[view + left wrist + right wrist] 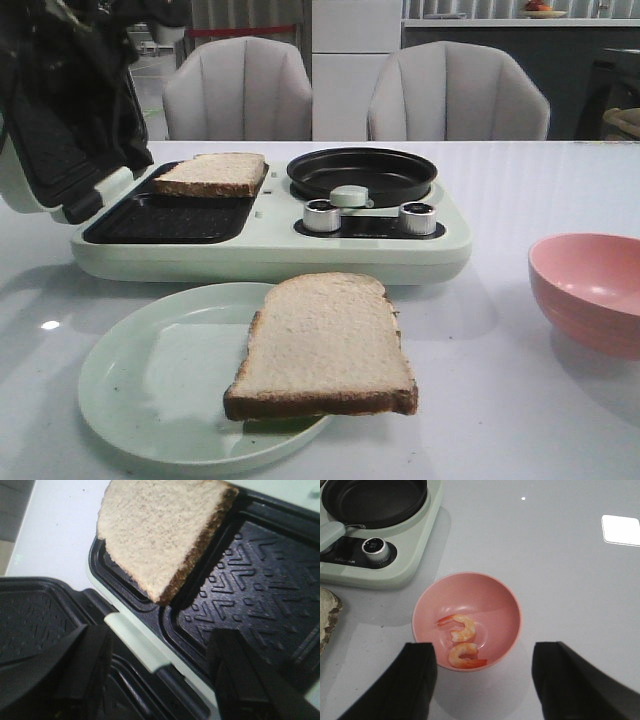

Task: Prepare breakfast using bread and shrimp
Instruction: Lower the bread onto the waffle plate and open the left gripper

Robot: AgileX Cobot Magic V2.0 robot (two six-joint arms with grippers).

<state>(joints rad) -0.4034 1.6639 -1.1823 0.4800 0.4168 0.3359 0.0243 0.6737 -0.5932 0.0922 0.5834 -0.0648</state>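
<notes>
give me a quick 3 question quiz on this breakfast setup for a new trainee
1. How many shrimp lie in the pink bowl?
2. True or false: the bread slice on the sandwich plate lies flat inside the tray.
3. The other bread slice rests on: A) the frying pan B) the green plate C) the bare table.

Key:
1. Two.
2. False; it sits tilted across the tray's edge.
3. B, overhanging the plate's rim.
</notes>
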